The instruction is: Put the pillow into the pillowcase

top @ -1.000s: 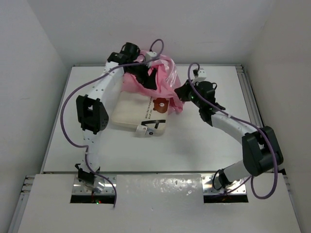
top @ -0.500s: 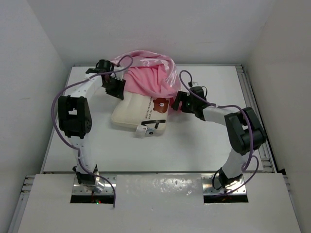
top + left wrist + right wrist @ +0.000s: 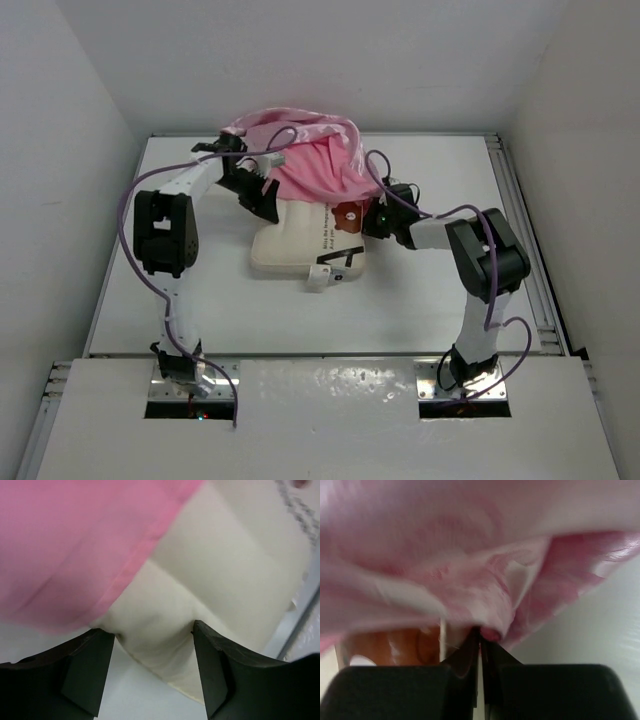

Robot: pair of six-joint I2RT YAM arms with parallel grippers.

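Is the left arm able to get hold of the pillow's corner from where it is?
Probably yes. The left gripper has its jaws open on either side of the pillow corner, and the pillowcase edge lies just beyond it, not between the jaws.

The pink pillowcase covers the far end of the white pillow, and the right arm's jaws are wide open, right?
Not quite. The right gripper is shut, its jaws pinching the pillowcase edge, as the right wrist view shows. The pillowcase does cover the pillow's far end.

You can see a line of small dark print running along the pillow (image 3: 300, 240) near the bear-face print (image 3: 348, 214), center frame, but it's too tiny to read.
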